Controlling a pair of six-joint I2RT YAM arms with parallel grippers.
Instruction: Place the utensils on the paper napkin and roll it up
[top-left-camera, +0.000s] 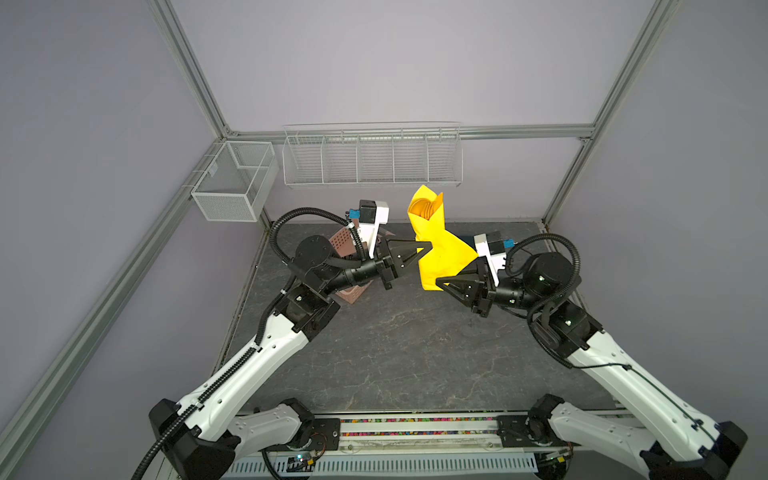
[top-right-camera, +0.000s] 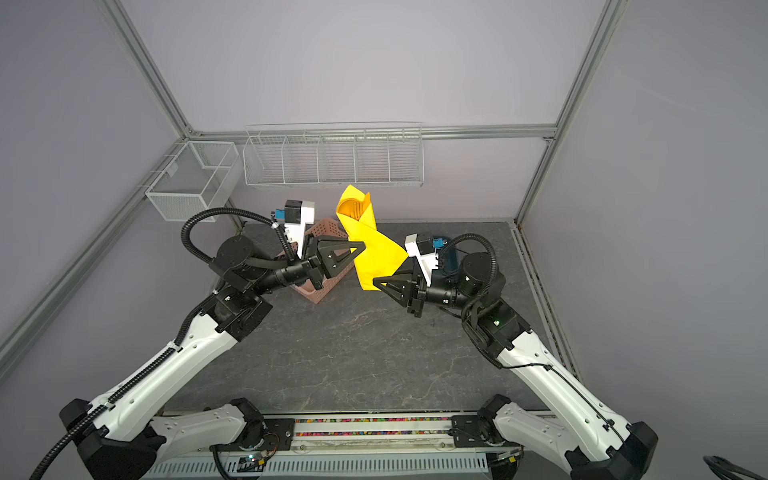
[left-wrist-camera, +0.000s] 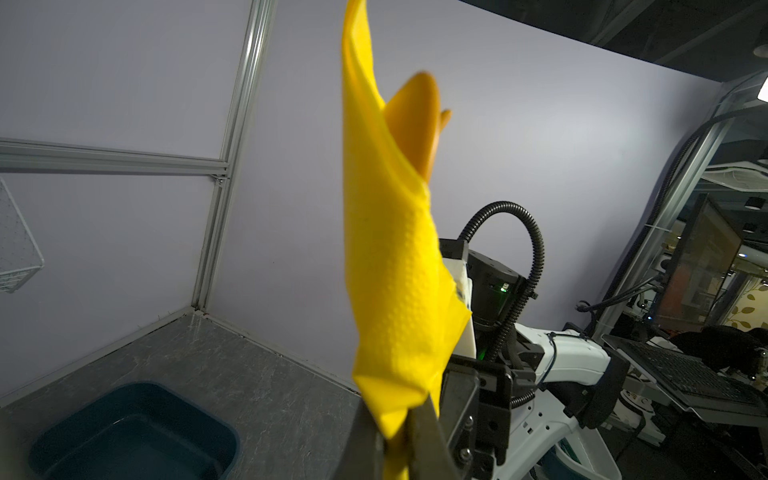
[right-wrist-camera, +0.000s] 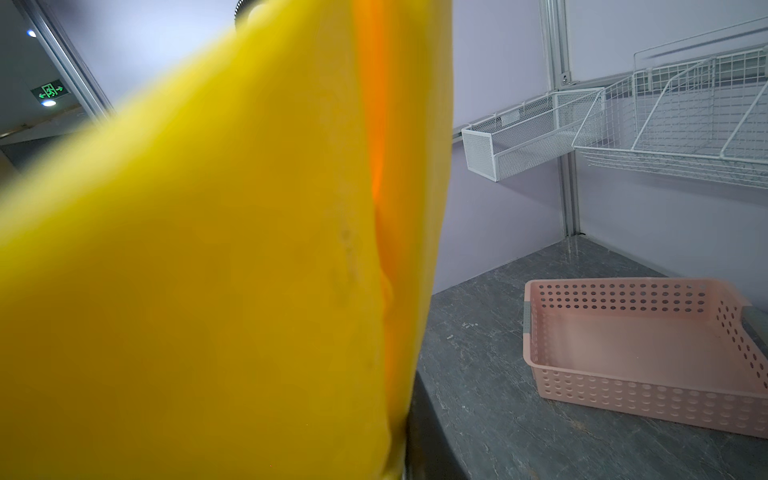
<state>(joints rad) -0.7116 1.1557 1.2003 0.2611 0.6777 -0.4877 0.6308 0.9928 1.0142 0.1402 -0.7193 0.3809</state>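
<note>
Left gripper (top-left-camera: 422, 246) pinches the one yellow napkin (top-left-camera: 440, 253) mid-roll, lifted clear of the table (top-left-camera: 395, 353). Right gripper (top-left-camera: 439, 281) looks closed on its lower end. Rolling seems nearly done; next calls for tightening without spilling the utensils (top-left-camera: 424, 206). Two orange tips show on top, a third is hidden.

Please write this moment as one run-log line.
paper napkin: rolled, upright, in air | utensils: inside, ends show at top | left gripper: shut on middle | right gripper: shut on lower end
</note>
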